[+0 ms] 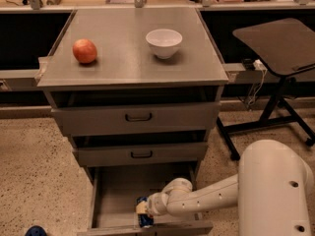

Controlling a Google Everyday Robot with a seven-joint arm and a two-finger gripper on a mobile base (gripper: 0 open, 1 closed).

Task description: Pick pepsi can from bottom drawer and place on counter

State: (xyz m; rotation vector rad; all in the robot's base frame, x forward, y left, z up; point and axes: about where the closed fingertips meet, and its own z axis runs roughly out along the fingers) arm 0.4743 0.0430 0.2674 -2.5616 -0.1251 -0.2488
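- Pepsi can (144, 219): lower centre of frame, at the bottom drawer (115, 193), over its front wall. The drawer stands pulled out, leaving its floor open to reach from above.
- Pincer (142, 208): lower centre, at the can's upper end. The white arm (206, 198) comes in low from the lower right, probably to clear the drawers above. Whether it grips the can cannot be told.
- Surface (128, 65): grey cabinet top, upper centre, where the can is meant to go.
- Apple (84, 51) and white bowl (164, 42): upper left and upper centre, well apart, with bare top towards the front edge.

Pincer (143, 212) low, btm centre; arm (211, 196) horiz.
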